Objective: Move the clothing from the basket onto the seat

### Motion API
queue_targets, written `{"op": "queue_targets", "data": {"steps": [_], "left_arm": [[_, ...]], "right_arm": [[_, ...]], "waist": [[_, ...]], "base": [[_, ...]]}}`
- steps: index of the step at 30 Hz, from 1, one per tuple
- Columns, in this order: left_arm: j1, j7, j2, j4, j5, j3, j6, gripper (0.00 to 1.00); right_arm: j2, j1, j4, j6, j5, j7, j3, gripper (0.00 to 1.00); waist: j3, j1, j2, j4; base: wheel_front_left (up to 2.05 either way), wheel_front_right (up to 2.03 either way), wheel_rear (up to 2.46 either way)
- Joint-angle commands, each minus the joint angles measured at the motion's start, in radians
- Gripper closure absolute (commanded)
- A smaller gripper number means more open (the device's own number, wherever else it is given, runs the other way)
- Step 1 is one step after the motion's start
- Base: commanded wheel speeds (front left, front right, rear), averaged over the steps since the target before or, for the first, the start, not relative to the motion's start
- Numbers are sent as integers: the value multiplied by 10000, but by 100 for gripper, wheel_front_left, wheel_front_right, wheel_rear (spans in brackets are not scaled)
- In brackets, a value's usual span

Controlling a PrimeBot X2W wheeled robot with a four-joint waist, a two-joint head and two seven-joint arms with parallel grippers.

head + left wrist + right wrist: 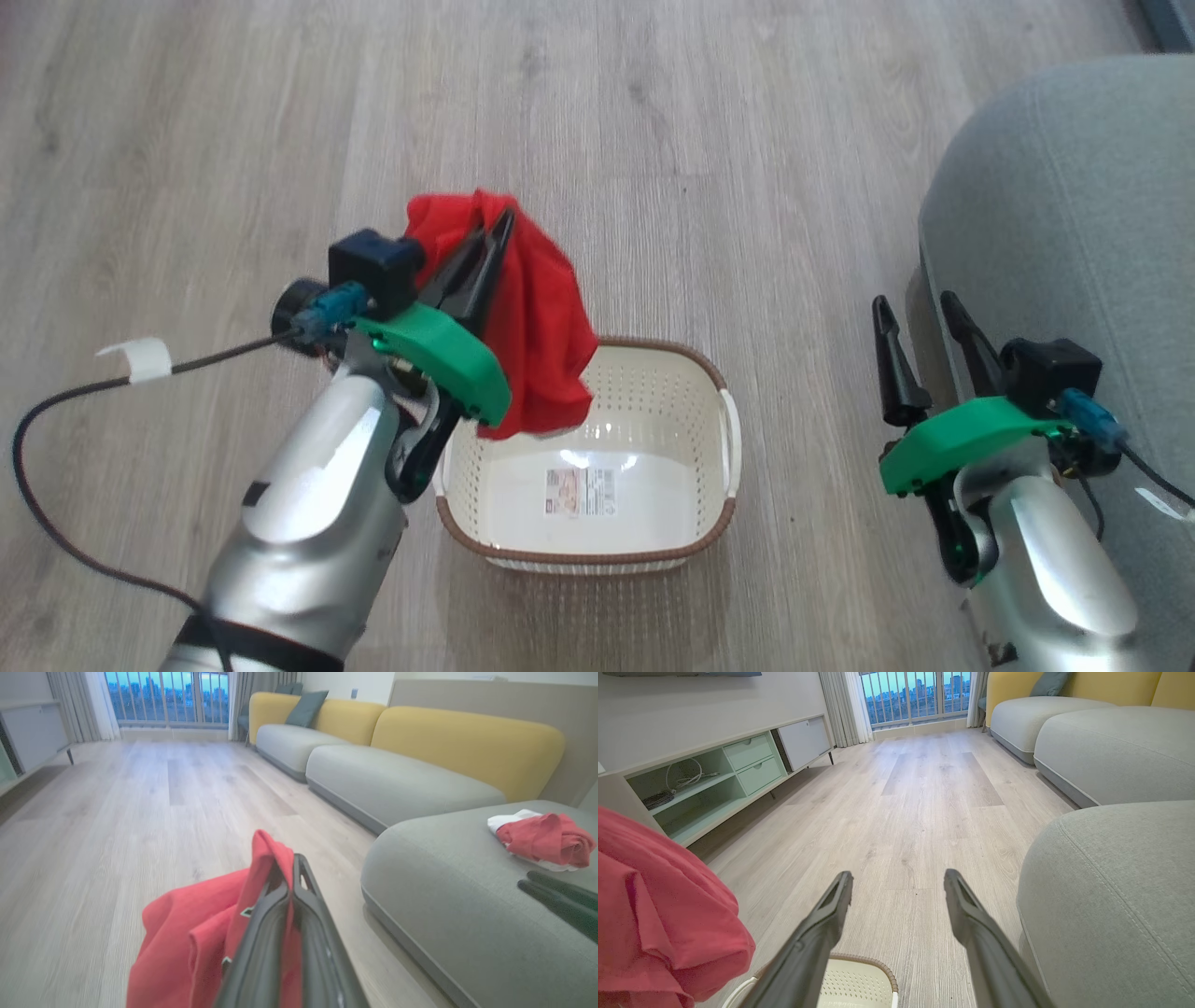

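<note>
My left gripper [504, 224] is shut on a red garment of the clothing [532, 317], which hangs from its fingertips above the left rim of the basket [719, 373]. The same garment [187, 947] drapes over the closed fingers in the left wrist view and fills the left edge [658, 919] of the right wrist view. The cream basket with a brown rim stands on the floor with only a label inside. My right gripper [915, 313] is open and empty beside the grey seat [1074, 215]. Another red garment [546, 837] lies on the seat [444, 858] over something white.
Pale wood floor [653, 112] stretches all around the basket. A long sofa with yellow backs [467, 737] continues past the seat. A low media cabinet [714, 774] runs along the opposite wall. A black cable [56, 467] trails from my left arm.
</note>
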State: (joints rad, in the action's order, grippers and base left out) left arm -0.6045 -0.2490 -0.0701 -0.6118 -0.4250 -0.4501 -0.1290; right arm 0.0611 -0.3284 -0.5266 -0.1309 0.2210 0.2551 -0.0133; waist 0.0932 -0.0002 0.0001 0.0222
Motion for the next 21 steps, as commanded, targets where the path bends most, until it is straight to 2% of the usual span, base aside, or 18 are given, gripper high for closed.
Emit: {"op": "queue_targets", "data": {"steps": [1,12,21], "left_arm": [[-384,-127,-219,771,138,416,7,100],[-1070,-120,-446,3401,520,742,94,100],[-1122,133,-435,4293,510,541,203,100]], "right_arm": [[-28,-106,238,2,61,67,-294,0],[4,167,54,2,112,67,-394,0],[-24,80,173,2,406,67,-575,0]], "waist": [[-204,2,-1,35],[-459,2,-1,110],[-437,2,-1,180]], "base": [[0,0,0],[0,0,0],[0,0,0]]}}
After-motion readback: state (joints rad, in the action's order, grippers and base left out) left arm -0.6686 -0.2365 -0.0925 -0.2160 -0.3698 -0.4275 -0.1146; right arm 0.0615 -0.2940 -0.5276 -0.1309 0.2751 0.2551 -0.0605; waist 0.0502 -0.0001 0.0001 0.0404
